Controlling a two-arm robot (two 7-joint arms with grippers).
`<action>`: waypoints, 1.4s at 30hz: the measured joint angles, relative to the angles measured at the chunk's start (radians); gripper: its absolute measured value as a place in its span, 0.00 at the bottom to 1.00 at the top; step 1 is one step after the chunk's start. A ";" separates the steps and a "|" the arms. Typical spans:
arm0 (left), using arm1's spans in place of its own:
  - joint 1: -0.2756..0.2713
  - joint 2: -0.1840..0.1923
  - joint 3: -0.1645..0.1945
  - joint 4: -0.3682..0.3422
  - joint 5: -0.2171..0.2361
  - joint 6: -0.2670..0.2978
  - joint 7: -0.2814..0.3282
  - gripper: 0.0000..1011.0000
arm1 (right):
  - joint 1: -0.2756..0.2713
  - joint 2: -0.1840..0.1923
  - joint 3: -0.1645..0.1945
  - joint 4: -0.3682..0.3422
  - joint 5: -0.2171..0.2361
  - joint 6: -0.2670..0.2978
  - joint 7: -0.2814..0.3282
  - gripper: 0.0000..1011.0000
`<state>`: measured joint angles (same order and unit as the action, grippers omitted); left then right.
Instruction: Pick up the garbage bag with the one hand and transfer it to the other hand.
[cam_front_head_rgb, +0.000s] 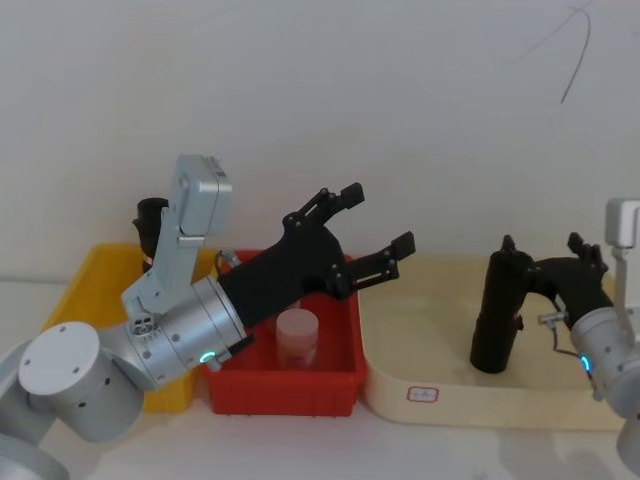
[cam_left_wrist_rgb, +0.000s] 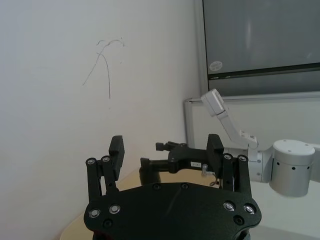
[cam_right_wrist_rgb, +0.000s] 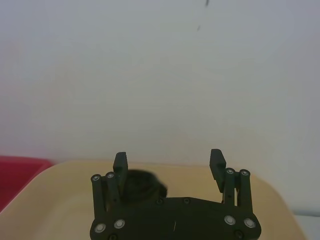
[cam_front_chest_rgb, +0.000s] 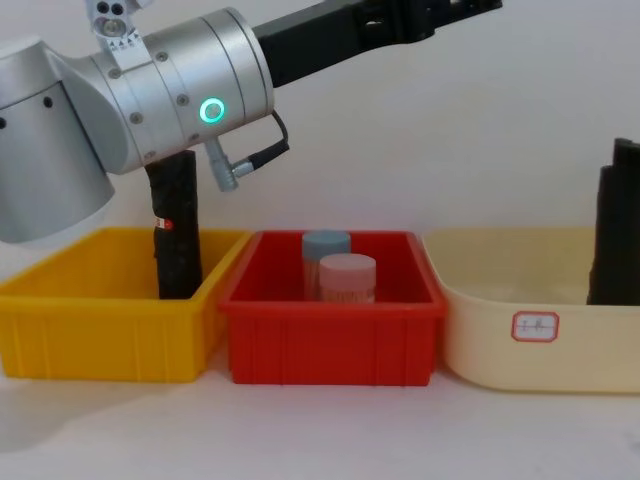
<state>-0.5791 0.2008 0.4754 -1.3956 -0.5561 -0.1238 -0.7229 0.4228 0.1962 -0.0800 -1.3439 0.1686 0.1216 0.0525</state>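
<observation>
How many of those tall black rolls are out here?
2. One black roll stands in the yellow bin; the other, the garbage bag, stands upright in the cream tray. The left arm could be hiding more.

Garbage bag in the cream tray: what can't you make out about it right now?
Head view: whether the right gripper touches the garbage bag; black against black.
Right wrist view: its lower part, behind the gripper's body.
Chest view: its right side, cut by the edge.
</observation>
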 joint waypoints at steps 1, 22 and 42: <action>0.000 0.000 0.000 0.000 0.000 0.000 0.000 0.99 | 0.000 0.000 0.002 -0.001 0.000 -0.001 -0.001 0.99; 0.000 0.000 0.000 0.000 0.000 0.000 0.000 0.99 | -0.099 0.030 0.023 -0.229 0.038 0.024 0.090 0.99; 0.000 0.000 0.000 0.000 0.000 0.000 0.000 0.99 | -0.186 0.054 -0.078 -0.357 0.087 0.103 0.211 0.99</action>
<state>-0.5791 0.2008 0.4755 -1.3956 -0.5560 -0.1239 -0.7230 0.2370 0.2500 -0.1584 -1.7009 0.2556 0.2247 0.2633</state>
